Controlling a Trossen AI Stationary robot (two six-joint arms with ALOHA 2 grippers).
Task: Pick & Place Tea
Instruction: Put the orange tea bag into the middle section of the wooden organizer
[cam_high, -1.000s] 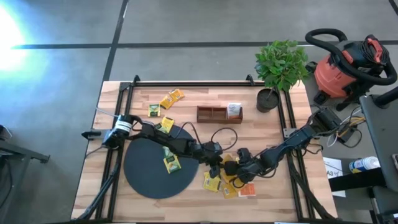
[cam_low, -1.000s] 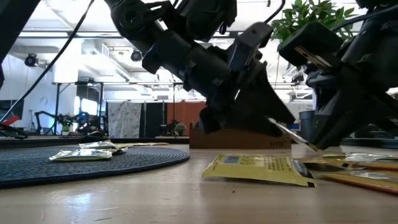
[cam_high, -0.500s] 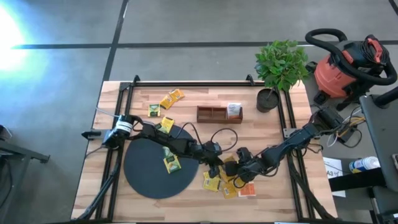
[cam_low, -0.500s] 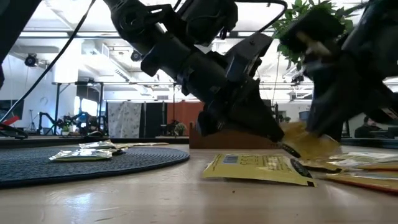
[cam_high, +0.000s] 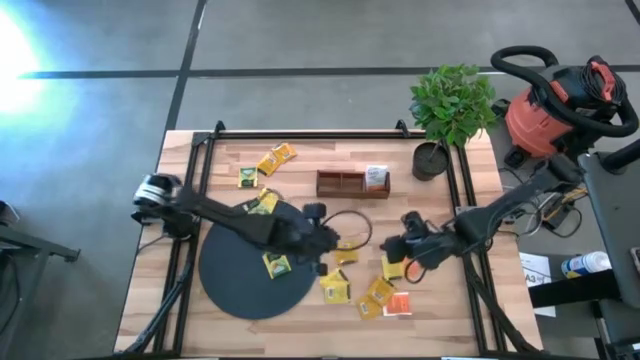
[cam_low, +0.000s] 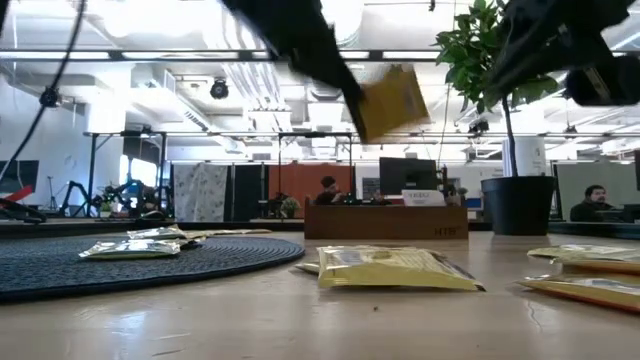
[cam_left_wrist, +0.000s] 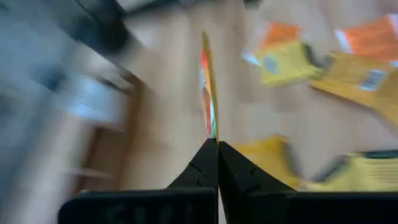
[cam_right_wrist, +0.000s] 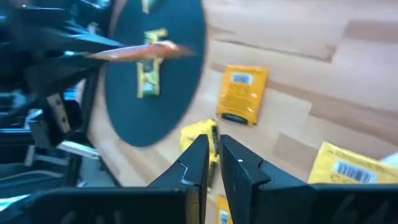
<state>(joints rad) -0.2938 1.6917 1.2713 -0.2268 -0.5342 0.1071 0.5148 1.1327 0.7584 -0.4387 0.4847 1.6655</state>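
Wooden surface (cam_high: 300, 170) under my two arms, sachets scattered across it. My left tool (cam_left_wrist: 216, 144) pinches one yellow tea sachet (cam_left_wrist: 207, 93) by its edge, lifted near the black disc (cam_high: 230, 275). Right tool (cam_right_wrist: 213, 149) looks closed, empty. Sachets seem light, thin, floppy; edge grips suit them.

Yellow tea sachets (cam_high: 336, 288) scattered flat

Left gripper (cam_high: 338, 257) raised mid-table, fingers pinched together — right gripper (cam_high: 393, 266) near it, arm stretched in, fingers nearly closed.
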